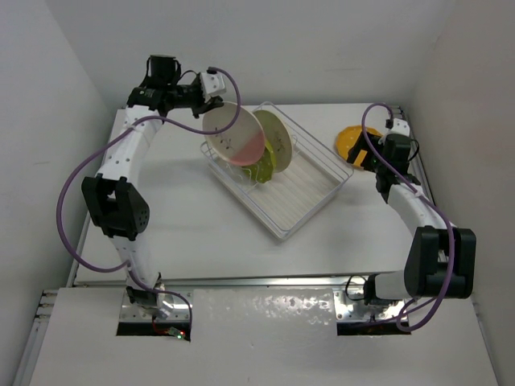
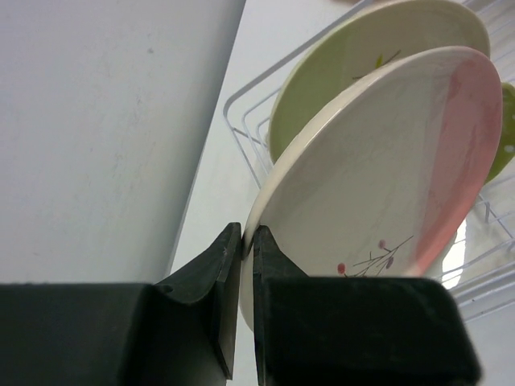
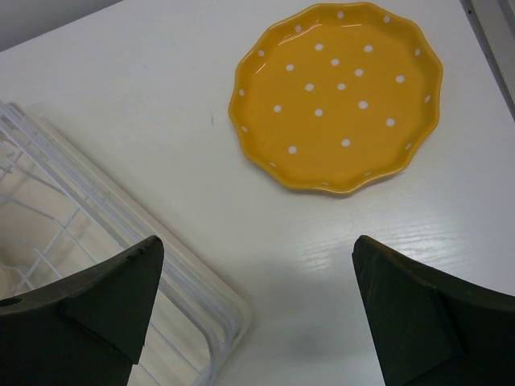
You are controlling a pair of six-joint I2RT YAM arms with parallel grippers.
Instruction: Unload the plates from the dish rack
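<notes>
Clamping left gripper [image 2: 248, 237] on the rim of the cream-and-pink plate [image 2: 378, 177], tilted at the dish rack [image 1: 283, 235] far-left corner, beside the pale green plate [image 2: 338, 72]. Gaping empty, right gripper [image 3: 256, 245] over the table [image 3: 121, 64], orange-yellow dotted plate [image 3: 338, 96] flat nearby, outside the rack.

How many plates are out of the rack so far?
One is out: the yellow dotted plate lies on the table. The left gripper pinches the rim of the cream-and-pink plate at the dish rack. The green-and-cream plate and small olive plate are left in it. The right gripper is open.
</notes>
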